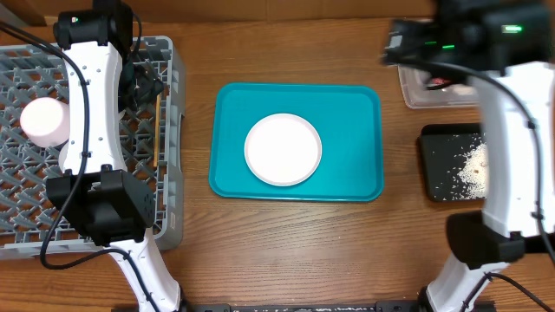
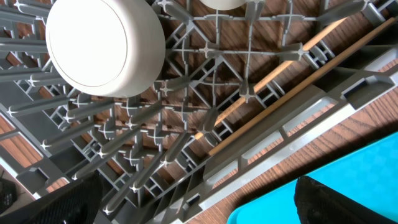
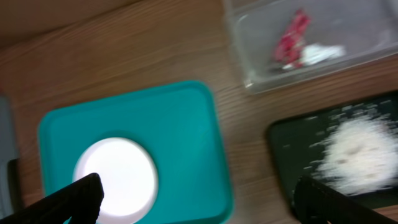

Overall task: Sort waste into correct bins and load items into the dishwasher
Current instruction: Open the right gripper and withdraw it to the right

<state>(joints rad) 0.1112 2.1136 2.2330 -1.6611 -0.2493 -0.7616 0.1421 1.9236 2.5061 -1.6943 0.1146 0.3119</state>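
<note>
The grey dish rack [image 1: 165, 173] at the left holds an upturned pink bowl [image 1: 43, 121] [image 2: 102, 46], and wooden chopsticks [image 1: 157, 130] [image 2: 298, 68] lie along its right side. My left gripper [image 1: 143, 82] [image 2: 199, 208] hovers open over the rack's right edge, holding nothing. The white plate [image 1: 283, 149] [image 3: 118, 177] rests on the teal tray [image 1: 355, 113]. In the clear tub [image 1: 416, 97] [image 3: 249, 68] lies the red wrapper [image 3: 292, 37]. Pale crumbs [image 1: 473, 169] [image 3: 360, 149] are heaped in the black tray [image 1: 438, 156] [image 3: 292, 143]. My right gripper [image 1: 401, 45] [image 3: 199, 208] is open and empty, high up between the teal tray and the bins.
A pale rounded item [image 2: 224, 3] shows at the top edge of the left wrist view, in the rack. The right wrist view is blurred. Bare wooden table [image 1: 295, 251] runs along the front. The right arm's white link [image 1: 512, 130] covers the black tray's right part.
</note>
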